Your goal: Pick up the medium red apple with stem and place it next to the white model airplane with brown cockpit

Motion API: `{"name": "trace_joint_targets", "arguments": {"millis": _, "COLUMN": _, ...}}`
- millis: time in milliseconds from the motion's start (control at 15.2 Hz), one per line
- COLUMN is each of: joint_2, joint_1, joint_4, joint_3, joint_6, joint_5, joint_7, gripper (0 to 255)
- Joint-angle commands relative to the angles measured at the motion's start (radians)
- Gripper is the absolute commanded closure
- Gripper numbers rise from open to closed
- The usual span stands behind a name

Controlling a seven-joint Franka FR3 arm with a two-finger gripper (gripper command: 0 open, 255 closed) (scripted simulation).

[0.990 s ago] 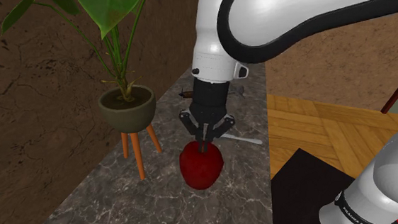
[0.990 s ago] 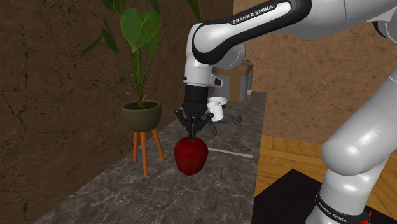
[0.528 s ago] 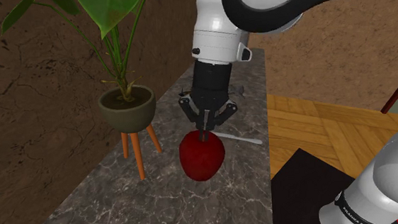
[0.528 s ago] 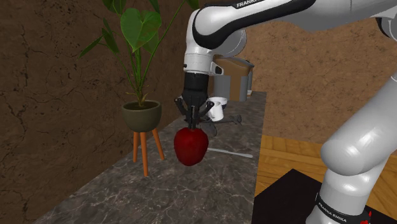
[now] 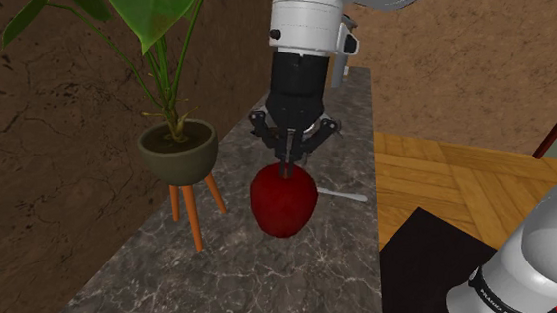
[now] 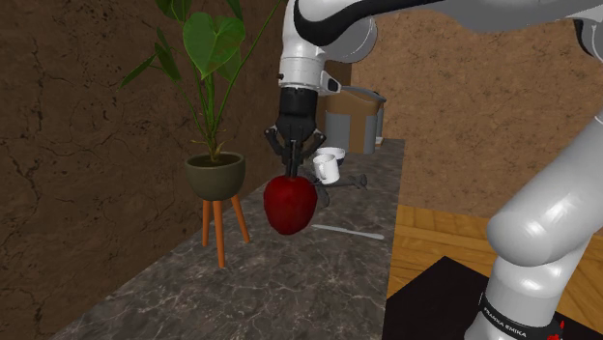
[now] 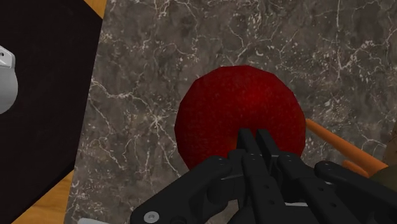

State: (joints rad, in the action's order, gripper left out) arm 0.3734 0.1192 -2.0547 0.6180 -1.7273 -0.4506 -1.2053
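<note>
A dark red apple (image 5: 283,200) hangs above the marble counter (image 5: 225,283), and my gripper (image 5: 287,165) is shut on the stem at its top. The second exterior view has the apple (image 6: 290,204) under the gripper (image 6: 292,172), clear of the surface. Looking down past the closed fingers (image 7: 254,149), the apple (image 7: 238,111) covers part of the counter (image 7: 159,76). A white mug stands just behind the apple, partly hidden by it. A thin white part (image 5: 343,193) lies flat on the counter beside the apple.
A potted plant (image 5: 177,152) on orange legs stands close to the apple, toward the brown wall. A brown box with a grey bin (image 6: 353,121) sits at the counter's far end. Wood floor (image 5: 467,184) and my black stand (image 5: 422,261) lie past the counter's edge.
The arm has risen and lifted the apple by its stem, higher off the counter than a second ago. The fingers stay shut.
</note>
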Motion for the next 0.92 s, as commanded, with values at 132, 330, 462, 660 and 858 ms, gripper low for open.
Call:
{"name": "trace_joint_targets", "arguments": {"millis": 132, "joint_2": -0.003, "joint_1": 0.003, "joint_4": 0.054, "joint_3": -0.007, "joint_6": 0.050, "joint_5": 0.007, "joint_7": -0.015, "gripper": 255}}
{"name": "trace_joint_targets", "arguments": {"millis": 330, "joint_2": -0.008, "joint_1": 0.005, "joint_4": 0.097, "joint_3": -0.012, "joint_6": 0.087, "joint_5": 0.013, "joint_7": -0.026, "gripper": 255}}
{"name": "trace_joint_targets", "arguments": {"millis": 462, "joint_2": -0.011, "joint_1": 0.006, "joint_4": 0.114, "joint_3": -0.014, "joint_6": 0.102, "joint_5": 0.015, "joint_7": -0.030, "gripper": 255}}
{"name": "trace_joint_targets", "arguments": {"millis": 660, "joint_2": -0.118, "joint_1": 0.038, "joint_4": 0.198, "joint_3": -0.004, "joint_6": 0.093, "joint_5": 0.072, "joint_7": -0.024, "gripper": 255}}
{"name": "trace_joint_targets", "arguments": {"millis": 858, "joint_2": -0.232, "joint_1": 0.061, "joint_4": 0.294, "joint_3": 0.006, "joint_6": 0.093, "joint_5": 0.136, "joint_7": -0.028, "gripper": 255}}
